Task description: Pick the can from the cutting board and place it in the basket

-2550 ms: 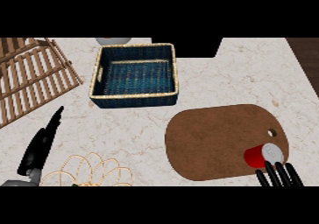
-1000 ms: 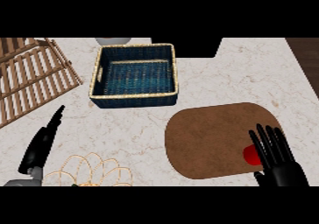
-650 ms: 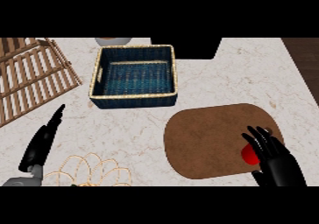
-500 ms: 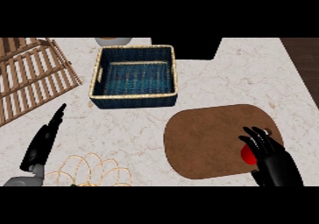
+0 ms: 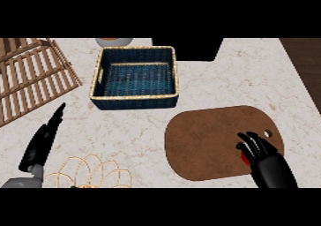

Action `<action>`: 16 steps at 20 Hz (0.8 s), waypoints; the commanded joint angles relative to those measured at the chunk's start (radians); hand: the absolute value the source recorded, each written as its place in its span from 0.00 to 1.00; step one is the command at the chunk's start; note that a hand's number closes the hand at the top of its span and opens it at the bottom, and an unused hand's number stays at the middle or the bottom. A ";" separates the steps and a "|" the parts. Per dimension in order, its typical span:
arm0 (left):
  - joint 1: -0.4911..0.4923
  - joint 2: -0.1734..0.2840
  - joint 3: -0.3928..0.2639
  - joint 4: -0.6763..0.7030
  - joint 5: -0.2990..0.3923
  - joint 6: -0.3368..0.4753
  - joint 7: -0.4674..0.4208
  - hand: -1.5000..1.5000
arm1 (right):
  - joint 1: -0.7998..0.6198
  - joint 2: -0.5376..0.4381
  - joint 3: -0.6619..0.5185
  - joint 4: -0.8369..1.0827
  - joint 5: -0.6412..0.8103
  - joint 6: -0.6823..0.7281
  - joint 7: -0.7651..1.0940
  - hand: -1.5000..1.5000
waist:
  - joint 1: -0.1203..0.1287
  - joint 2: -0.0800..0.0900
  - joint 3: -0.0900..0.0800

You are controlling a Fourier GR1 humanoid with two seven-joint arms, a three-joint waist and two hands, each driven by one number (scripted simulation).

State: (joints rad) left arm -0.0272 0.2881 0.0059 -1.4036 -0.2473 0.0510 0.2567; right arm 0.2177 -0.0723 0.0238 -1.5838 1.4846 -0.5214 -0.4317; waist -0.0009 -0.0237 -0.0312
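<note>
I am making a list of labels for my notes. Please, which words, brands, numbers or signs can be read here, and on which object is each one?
None can be read.
The can shows only a red sliver under the right robot hand; any label is hidden.
The basket and cutting board carry no writing.

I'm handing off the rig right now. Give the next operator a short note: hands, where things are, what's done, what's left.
Right hand: fingers curled over the red can on the cutting board, near its right edge; the can is mostly hidden.
Left hand: open, resting at lower left.
Basket: beyond the board, to its left, nothing in it.
Done: hand on the can.
Left: lift it, carry it to the basket, release.
</note>
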 commanded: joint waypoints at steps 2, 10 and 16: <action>0.015 0.009 0.011 0.010 0.008 -0.022 -0.017 0.50 | 0.045 0.069 0.067 0.049 0.080 -0.148 0.049 1.00 | 0.002 0.023 0.031; 0.014 -0.004 -0.001 -0.001 -0.012 -0.005 -0.021 0.50 | 0.024 0.070 0.060 -0.024 0.010 0.206 0.431 1.00 | 0.017 0.028 0.029; -0.004 -0.015 -0.001 0.025 -0.016 -0.001 -0.013 0.50 | -0.145 0.071 0.224 -0.231 -0.005 0.465 0.823 1.00 | 0.015 0.022 0.027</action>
State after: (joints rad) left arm -0.0290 0.2800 0.0082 -1.3891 -0.2601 0.0488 0.2383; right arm 0.1643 -0.0235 0.1453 -1.7260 1.4964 -0.2141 0.1588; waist 0.0108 -0.0052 -0.0155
